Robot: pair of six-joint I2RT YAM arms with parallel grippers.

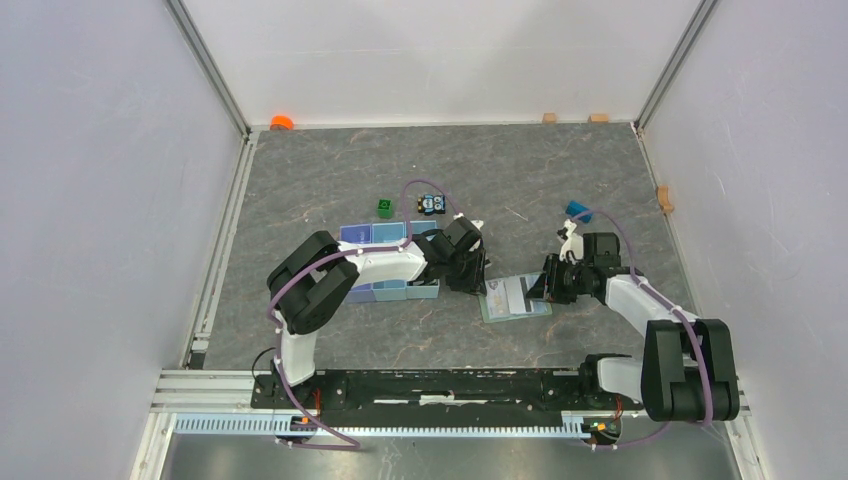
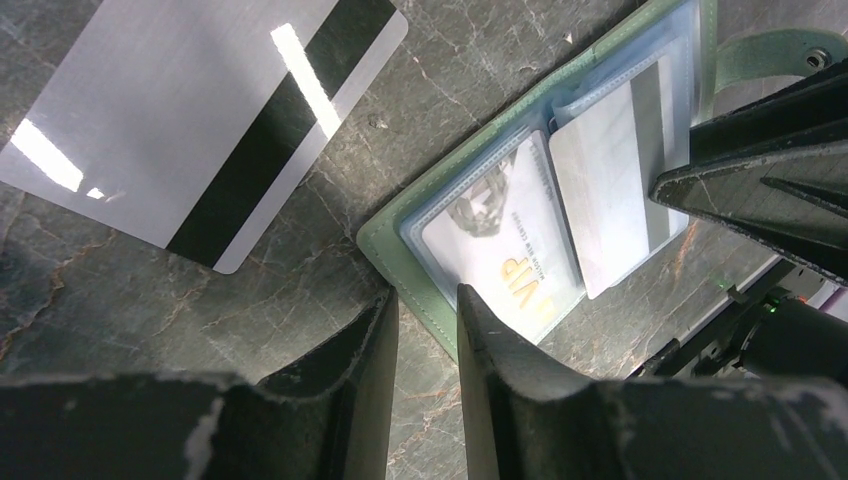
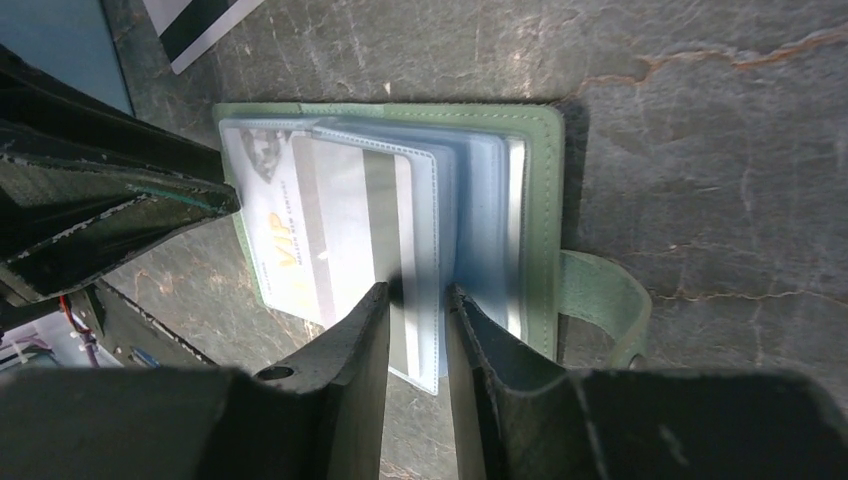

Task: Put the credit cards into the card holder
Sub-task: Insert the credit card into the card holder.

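Observation:
The sage-green card holder [image 1: 515, 298] lies open on the table, its snap tab [image 3: 600, 290] out to one side. A VIP card [image 2: 500, 250] sits in its clear sleeve. A whitish card with a grey stripe [image 2: 610, 190] is partly in the neighbouring sleeve and sticks out at one end. A silver credit card with a dark stripe [image 2: 200, 120] lies loose on the table beside the holder. My left gripper [image 2: 425, 298] is open by a narrow gap over the holder's green edge. My right gripper [image 3: 415, 292] is open just as narrowly, its tips over the sleeve's edge and the striped card [image 3: 350, 220].
A light blue compartment tray [image 1: 385, 262] lies under my left arm. Behind it are a green cube [image 1: 385, 208] and a small toy [image 1: 430, 204]. A blue item [image 1: 578, 209] sits behind my right arm. Walls enclose the table on three sides.

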